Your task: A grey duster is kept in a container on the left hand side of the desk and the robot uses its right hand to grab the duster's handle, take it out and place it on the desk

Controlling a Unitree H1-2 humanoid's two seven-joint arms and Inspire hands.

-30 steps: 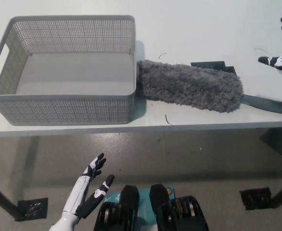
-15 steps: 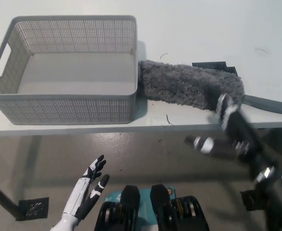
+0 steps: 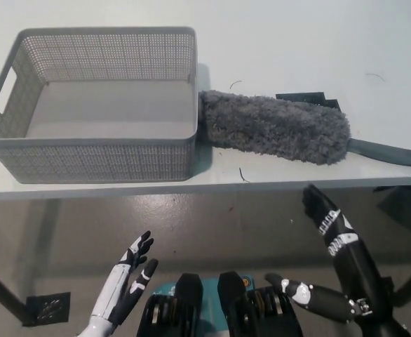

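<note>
— Where is the duster [image 3: 275, 128] relative to the container [image 3: 93, 160]?
— Outside it; it lies flat on the desk [image 3: 297, 35] just right of the container, its fluffy end touching the container's right wall; its handle [image 3: 386, 152] points away from the container, towards the desk's right end.
— What is around it?
— A black flat piece [image 3: 305, 98] shows behind the duster, farther right of the container and partly hidden by the fluff; a few thin dark strands [image 3: 242, 174] lie on the desk right of the container.
— And the hands?
— The right hand [image 3: 337, 246] is in front of the desk's front edge, well right of the container, fingers spread and grasping nothing; the left hand [image 3: 130, 270] rests in front of the container's front wall, at about desk level, likewise released with fingers apart.
— The surface, the room?
— The desk is white and plain; the container is grey and perforated, with a cut-out grip in its left wall; beneath lies a grey glossy floor [image 3: 212, 225]; a black foot plate [image 3: 48, 307] sits on it below the container's left end.
</note>
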